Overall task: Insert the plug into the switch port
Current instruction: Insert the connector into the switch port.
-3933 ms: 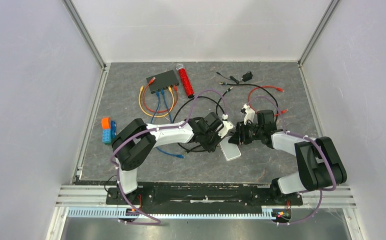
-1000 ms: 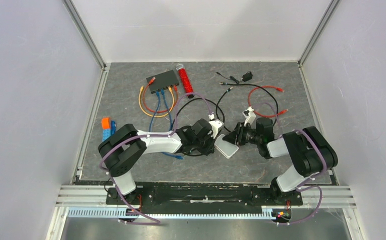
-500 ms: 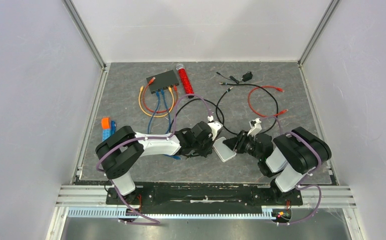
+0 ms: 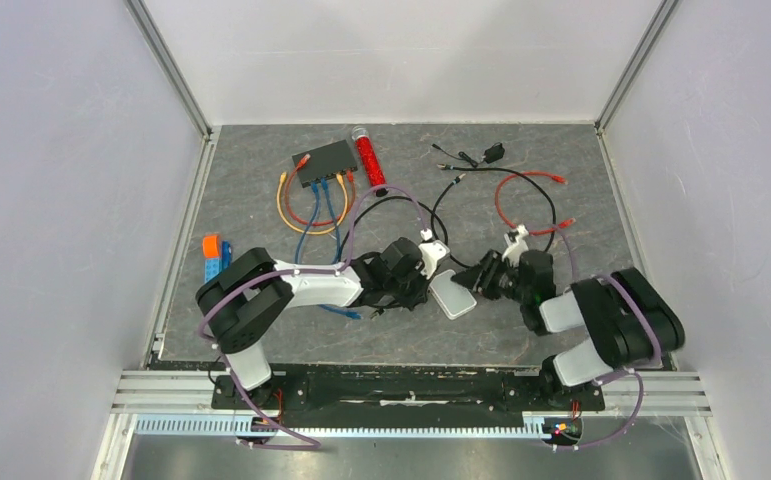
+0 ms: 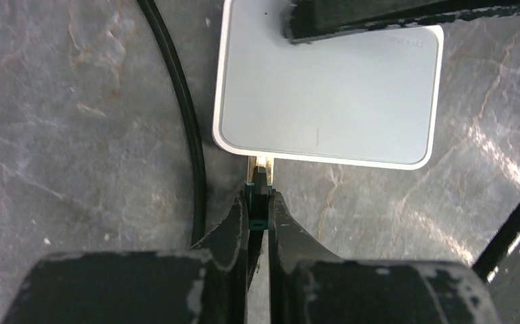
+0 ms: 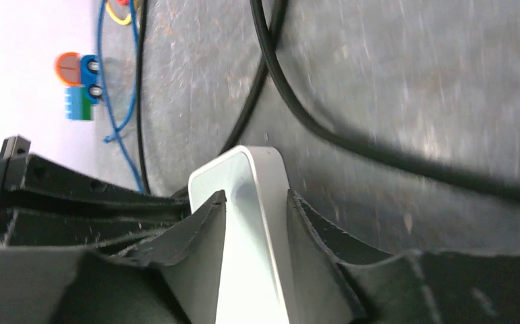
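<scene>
- Tabletop (image 4: 251,200) of grey slate pattern carries everything; loose cables are spread over its far half, which leaves the near middle as working room
- Left arm (image 4: 311,285) and right arm (image 4: 611,320) reach in from opposite sides to meet at the near centre, a layout that lets one steady a housing while the other feeds a connector into it
- Black switch box (image 4: 326,160) lies flat at the far left, well apart from both arms, with orange, blue and red leads already leaving its near long edge
- White box (image 4: 452,296), a rounded square, sits where the arms meet, seemingly braced so that it cannot slide away under a push
- Right gripper (image 6: 253,199) is partly open, its fingers clasped on the white box's right end, and the left wrist view shows one finger lying across the top face
- Left gripper (image 5: 258,209) is almost fully closed, pinching the plug (image 5: 260,189) by its body so that the tip juts forward free
- Black cable (image 5: 183,115) runs alongside the left gripper's finger and past the box's corner
- Plug, green-bodied with a gold tip, meets the white box's left edge; whether it has entered a socket there cannot be told
- Switch port (image 4: 328,177), the task's target, belongs to the white box's left edge and is too small to pick out; by my judgement the plug is aimed at the right housing and is already at its edge
</scene>
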Controlling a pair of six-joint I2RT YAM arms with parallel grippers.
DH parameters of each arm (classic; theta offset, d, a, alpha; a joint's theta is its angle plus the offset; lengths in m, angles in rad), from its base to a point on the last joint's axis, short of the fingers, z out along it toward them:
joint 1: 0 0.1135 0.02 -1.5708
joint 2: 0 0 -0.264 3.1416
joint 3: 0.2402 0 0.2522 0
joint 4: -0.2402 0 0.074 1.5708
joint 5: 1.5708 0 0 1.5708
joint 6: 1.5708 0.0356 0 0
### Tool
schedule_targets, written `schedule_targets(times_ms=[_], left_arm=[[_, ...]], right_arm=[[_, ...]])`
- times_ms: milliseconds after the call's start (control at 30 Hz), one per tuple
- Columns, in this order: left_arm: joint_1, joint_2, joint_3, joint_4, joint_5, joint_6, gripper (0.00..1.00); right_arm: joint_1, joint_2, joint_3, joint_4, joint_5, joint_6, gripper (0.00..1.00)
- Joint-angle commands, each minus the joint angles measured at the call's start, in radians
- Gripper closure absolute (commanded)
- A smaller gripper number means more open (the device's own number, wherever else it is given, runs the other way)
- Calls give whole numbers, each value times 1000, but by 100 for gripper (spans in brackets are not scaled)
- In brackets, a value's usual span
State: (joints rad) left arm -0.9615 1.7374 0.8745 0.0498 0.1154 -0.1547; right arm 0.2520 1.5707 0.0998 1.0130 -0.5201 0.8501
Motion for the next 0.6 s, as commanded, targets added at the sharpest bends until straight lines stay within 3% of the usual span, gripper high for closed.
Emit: schedule_targets(times_ms=[0,200,367,567], left_arm=[[14,83,56,199,22,60,88],[14,132,116,191,117,115,73],[16,106,117,201,252,211,70],[28,65,120,148,232,219,60]], right_arm=[[18,-172,230,-741,-53,-301,58],[-17,-301,357,-894,111,-334,53],[-55,-364,445,-982,230,-410,51],[-113,-356,537,-1054,324,-474,49]])
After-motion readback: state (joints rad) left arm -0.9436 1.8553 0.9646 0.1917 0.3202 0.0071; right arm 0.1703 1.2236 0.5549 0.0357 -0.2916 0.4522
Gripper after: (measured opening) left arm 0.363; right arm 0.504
